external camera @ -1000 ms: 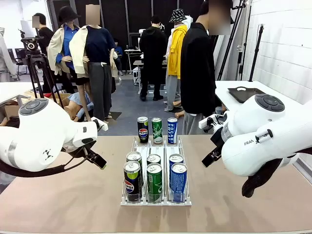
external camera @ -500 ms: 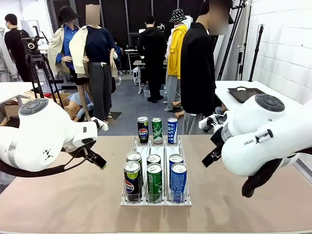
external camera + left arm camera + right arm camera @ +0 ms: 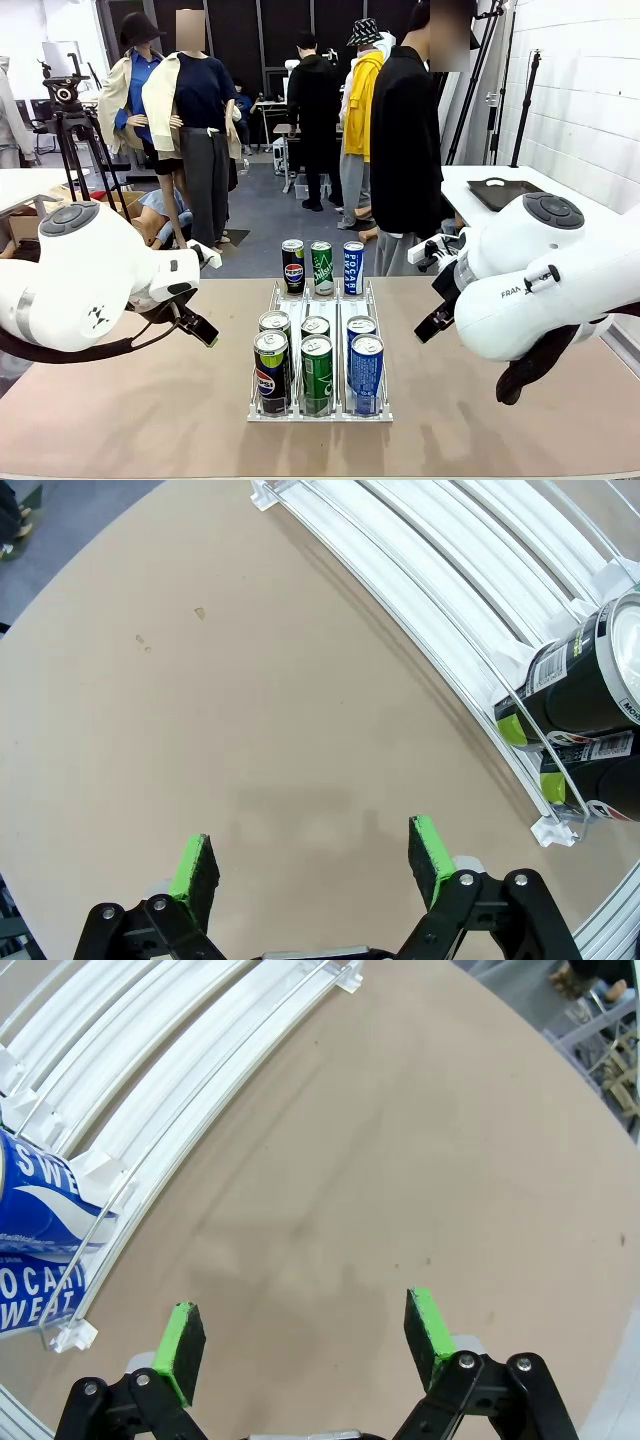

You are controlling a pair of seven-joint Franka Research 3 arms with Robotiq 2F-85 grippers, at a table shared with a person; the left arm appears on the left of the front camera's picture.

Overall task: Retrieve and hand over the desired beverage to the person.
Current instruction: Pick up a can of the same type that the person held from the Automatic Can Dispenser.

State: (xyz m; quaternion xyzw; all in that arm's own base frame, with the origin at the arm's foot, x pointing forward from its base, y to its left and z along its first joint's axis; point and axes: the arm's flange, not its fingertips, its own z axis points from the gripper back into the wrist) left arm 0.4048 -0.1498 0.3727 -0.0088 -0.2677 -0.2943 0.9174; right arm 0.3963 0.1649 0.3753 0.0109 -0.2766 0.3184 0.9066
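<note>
As seen from the front: tan table (image 3: 120,420) with a white wire rack (image 3: 320,302) at its middle, three lanes running away from the robot. Near end of the rack: holds two cans per lane, black Pepsi cans (image 3: 270,372) in the left lane, green cans (image 3: 317,374) in the middle lane, blue Pocari cans (image 3: 366,373) in the right lane, all upright. Far end: carries one more upright can of each kind, in the same order. Beyond the far edge of the table, right of the rack: stands the person (image 3: 405,140) in a black jacket, seemingly turned side-on, though hard to tell. Left arm (image 3: 70,290) and right arm (image 3: 550,290): hang above the table on either side of the rack, apart from it.

From the left wrist. Left pincer (image 3: 308,832): hovers over bare table, green pads (image 3: 197,865) spread wide, grips nothing. Along the right side: sweeps the rack's white rails, with two black Pepsi cans at their end, one behind the other, well apart from the pads.

From the right wrist. Right pincer (image 3: 300,1302): gapes just as wide over bare table, empty between the pads. Along the upper left: sweeps the rack, with two blue Pocari cans at the left edge, white print legible, near the left-hand pad yet not touching it.
</note>
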